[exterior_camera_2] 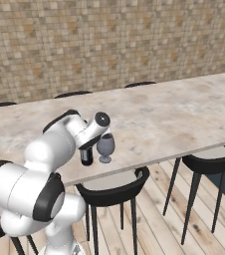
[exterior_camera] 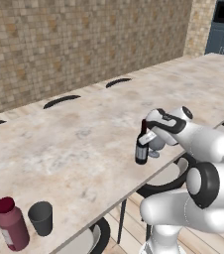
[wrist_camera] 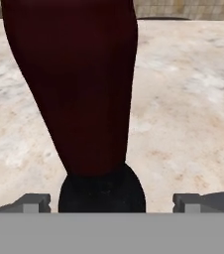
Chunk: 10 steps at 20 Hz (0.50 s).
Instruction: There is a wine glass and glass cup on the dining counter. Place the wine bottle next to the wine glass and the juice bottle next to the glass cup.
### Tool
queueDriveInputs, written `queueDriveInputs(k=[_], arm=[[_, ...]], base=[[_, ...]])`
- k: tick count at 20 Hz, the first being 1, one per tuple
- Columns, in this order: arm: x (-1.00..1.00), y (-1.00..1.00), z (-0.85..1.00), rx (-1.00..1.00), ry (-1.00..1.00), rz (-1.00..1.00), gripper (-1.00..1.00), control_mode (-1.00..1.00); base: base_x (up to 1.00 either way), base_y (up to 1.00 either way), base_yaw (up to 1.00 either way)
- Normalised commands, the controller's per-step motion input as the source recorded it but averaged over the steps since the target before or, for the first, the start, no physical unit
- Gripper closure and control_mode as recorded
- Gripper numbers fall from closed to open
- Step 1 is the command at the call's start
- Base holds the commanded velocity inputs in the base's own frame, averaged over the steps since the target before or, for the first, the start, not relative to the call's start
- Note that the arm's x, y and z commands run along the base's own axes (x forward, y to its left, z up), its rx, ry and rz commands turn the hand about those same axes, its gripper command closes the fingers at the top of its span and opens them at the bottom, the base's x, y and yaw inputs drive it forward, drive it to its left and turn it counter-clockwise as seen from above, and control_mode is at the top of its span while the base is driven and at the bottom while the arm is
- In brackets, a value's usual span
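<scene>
The wine bottle stands upright on the dining counter near its front edge. The wine glass is right beside it, partly hidden by my hand. My gripper is open around the bottle's neck. In the hand view the dark red neck rises between the spread fingertips, with a gap on the right side. From the right base view the bottle and glass stand side by side under my gripper. The juice bottle stands next to the glass cup at the counter's near left.
Black stools are tucked under the counter's front edge, with another stool to the right. A tiled brick wall runs behind the counter. The wooden floor lies below.
</scene>
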Motion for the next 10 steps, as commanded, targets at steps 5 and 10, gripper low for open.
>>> queueDriveInputs(k=[5,10], arm=[[-0.1,0.08,0.0,-0.02,0.0,0.0,-1.0,-1.0],[-0.05,0.08,0.03,-0.02,-0.01,0.0,-1.0,-1.0]], base=[[0.0,0.0,0.0],[0.0,0.0,0.0]])
